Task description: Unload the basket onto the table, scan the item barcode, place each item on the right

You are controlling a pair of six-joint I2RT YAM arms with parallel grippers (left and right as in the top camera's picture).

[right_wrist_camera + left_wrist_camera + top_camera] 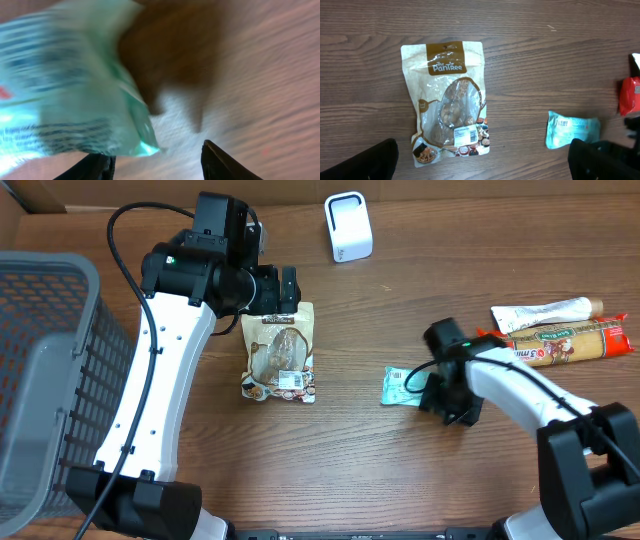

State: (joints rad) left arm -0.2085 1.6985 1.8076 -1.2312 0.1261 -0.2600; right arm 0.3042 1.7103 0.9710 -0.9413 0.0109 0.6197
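Left gripper (482, 146) hangs released above the wood-grain table (350, 465), grey basket (48, 268) alongside

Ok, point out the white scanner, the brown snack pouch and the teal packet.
white scanner (348, 227), overhead view, on its front face.
brown snack pouch (447, 105), left wrist view, on its clear window.
teal packet (398, 386), overhead view, on its left half.

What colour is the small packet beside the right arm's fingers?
The packet is pale mint green with some print; the left wrist view shows it best.

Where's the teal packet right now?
Overhead view, right of centre: the teal packet lies just left of the right hand, the Pantree snack pouch farther left.
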